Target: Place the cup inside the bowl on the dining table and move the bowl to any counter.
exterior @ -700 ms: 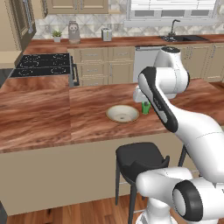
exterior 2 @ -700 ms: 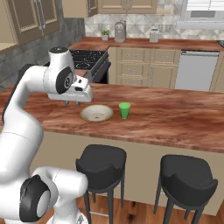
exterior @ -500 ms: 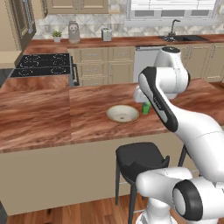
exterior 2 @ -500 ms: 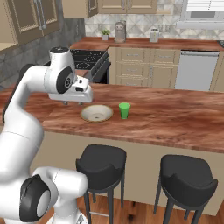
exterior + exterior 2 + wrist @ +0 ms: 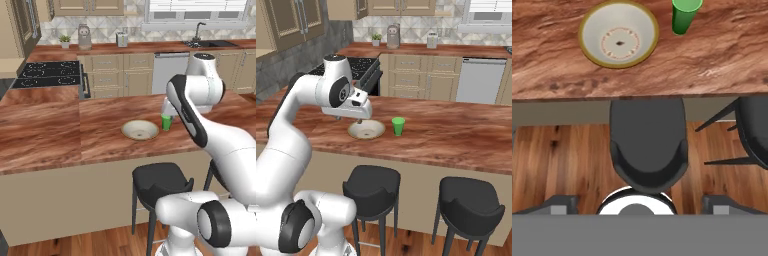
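Nothing of the task was done when I looked: the bowl (image 5: 619,34) sat empty on the dining table (image 5: 727,55), and the cup (image 5: 685,15) stood upright just beside it, to its right in the hand view, apart and not touching. Both steps were left, cup into bowl, then bowl over to a counter (image 5: 150,47).

Left to right in the hand view: bowl near the table's front edge w/ a band of bare wood between rim and drop-off; cup a bit further in from that edge; then open tabletop running right. Below the edge, a black stool (image 5: 648,145) sat right under the bowl, a second stool (image 5: 752,132) off to the right.

In the right base view the gripper (image 5: 358,120) hung over the table above the bowl's near side, nothing between the tips; I read it as released and spread wide, tho the fingers themselves were hard to make out. Cup (image 5: 398,126) was clear to its right.

I judged room for approach good: table bare around both items, so a top-down pick on the cup looked unobstructed. Far counter by the sink (image 5: 207,44) had free worktop, but reaching it would need the base to drive.
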Motion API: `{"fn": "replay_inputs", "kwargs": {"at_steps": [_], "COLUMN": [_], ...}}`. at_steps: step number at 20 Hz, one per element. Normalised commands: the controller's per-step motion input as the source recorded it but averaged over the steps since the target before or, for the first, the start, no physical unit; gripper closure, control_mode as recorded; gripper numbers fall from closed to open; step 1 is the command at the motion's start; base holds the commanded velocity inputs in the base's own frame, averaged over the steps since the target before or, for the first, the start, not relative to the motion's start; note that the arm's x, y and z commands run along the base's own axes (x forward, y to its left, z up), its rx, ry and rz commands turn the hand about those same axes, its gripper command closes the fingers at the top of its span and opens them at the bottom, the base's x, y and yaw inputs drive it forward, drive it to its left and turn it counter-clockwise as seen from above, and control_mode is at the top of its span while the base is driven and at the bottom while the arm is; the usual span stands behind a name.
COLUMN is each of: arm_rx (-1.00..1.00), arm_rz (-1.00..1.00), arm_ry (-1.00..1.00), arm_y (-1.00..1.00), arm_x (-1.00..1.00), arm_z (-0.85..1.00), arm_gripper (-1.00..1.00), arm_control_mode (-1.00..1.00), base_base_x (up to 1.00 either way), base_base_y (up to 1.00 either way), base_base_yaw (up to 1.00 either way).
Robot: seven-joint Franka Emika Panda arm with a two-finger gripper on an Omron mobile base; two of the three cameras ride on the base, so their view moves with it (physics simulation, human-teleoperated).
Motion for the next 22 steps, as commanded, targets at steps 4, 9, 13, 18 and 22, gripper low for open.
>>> {"fn": "replay_inputs", "kwargs": {"at_steps": [4,9,13,18,22], "arm_rx": [0.00,0.00,0.00,0.00,0.00], "arm_rz": [-0.01,-0.01,0.00,0.00,0.00], "arm_ry": [0.00,0.00,0.00,0.00,0.00], "arm_y": [-0.35,-0.36,-0.39,-0.31,-0.24], "arm_x": [0.10,0.11,0.14,0.17,0.19], "arm_z": [0.00,0.00,0.00,-0.01,-0.01], "arm_gripper": [-1.00,-1.00,-1.00,-1.00,-1.00], "arm_control_mode": [-1.00,-1.00,-1.00,-1.00,-1.00], "base_base_x": [0.00,0.00,0.00,0.00,0.00], "base_base_y": [0.00,0.00,0.00,0.00,0.00], "base_base_yaw": [0.00,0.00,0.00,0.00,0.00]}}
